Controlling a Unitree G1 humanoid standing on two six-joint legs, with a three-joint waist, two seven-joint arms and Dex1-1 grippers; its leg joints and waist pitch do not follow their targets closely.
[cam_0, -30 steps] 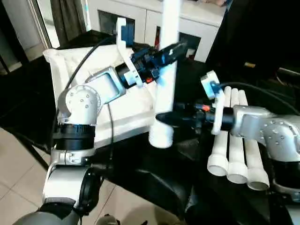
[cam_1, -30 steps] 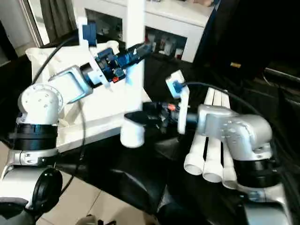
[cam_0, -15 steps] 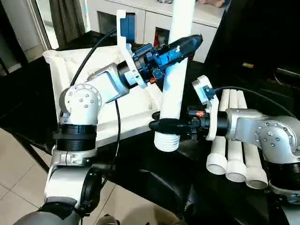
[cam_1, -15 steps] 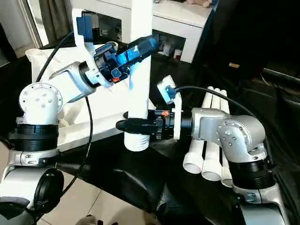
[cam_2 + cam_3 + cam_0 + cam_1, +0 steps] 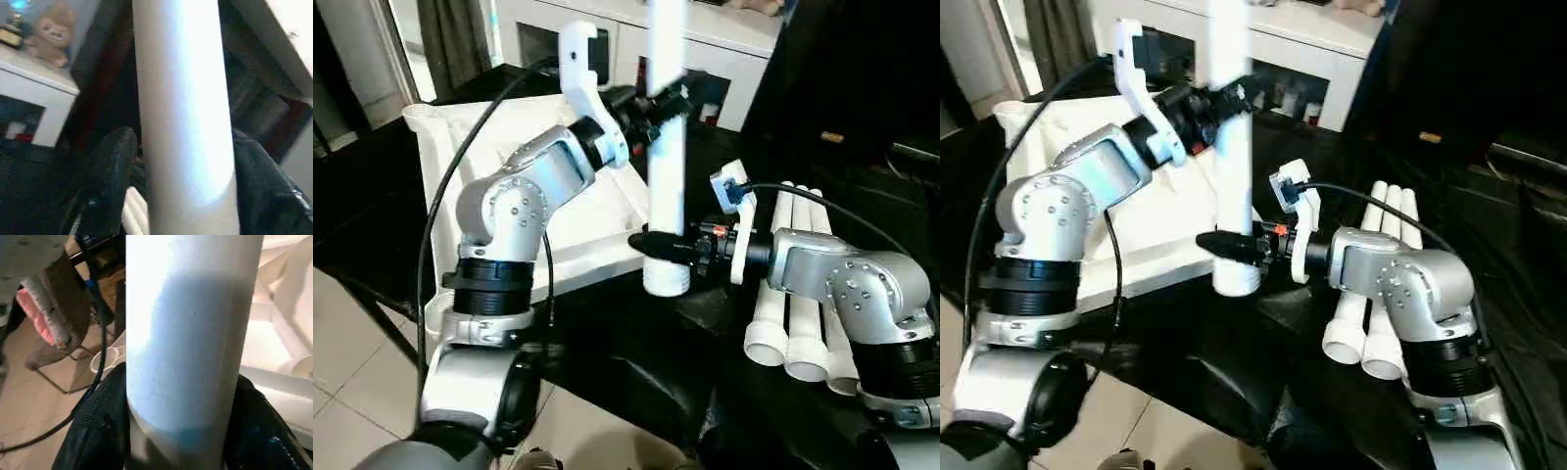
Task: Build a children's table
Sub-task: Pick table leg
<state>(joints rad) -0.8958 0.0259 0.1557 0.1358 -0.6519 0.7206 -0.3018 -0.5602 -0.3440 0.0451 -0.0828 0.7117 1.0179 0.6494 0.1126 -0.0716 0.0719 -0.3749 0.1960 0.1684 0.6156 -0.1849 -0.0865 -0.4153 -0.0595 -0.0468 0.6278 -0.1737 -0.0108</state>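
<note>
We found one leg [image 5: 667, 157] of the children's table held upright in the air between both arms, its ribbed lower end hanging just beyond the near right corner of the table top [image 5: 519, 157]. The top lay ribbed side up on the black-draped table [image 5: 636, 372], at roughly ten o'clock from the leg's foot. Three spare legs [image 5: 803, 313] lay side by side on the drape at about four o'clock from the held leg, well clear of it.

The left pincer [image 5: 668, 101] gripped the leg high on its shaft; in its wrist view a black finger sat tight on each flank of the white tube. The right pincer [image 5: 658, 245] clasped the leg low down, just above the ribbed end, and its wrist view likewise showed fingers hugging both sides. Both pincers were therefore closed round the leg at its own width, neither gaping.

We judged the step in hand to be carrying the first leg to a corner socket; no leg stood in the top yet. The next move, as we read it, called for shifting the ribbed end toward nine o'clock, over the nearest round socket, keeping the leg plumb, then lowering and pressing or twisting it home. Which socket lay closest we could not tell, the arms hiding that corner.
</note>
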